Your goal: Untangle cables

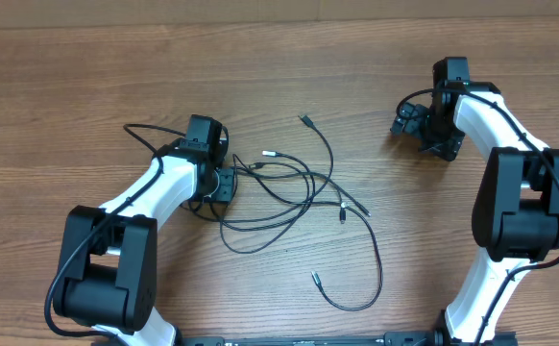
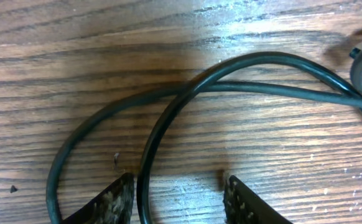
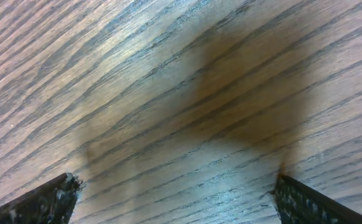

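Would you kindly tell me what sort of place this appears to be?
Probably a robotics lab or test bench: a left arm and a right arm stand at a wooden table, with thin black cables tangled between them. Little beyond the table shows.

The cables lie in a loose tangle at the middle of the table, one strand trailing toward the near edge. The left gripper sits at the tangle's left edge, a strand running between its jaws. The right gripper stands well apart, far right, over bare table.
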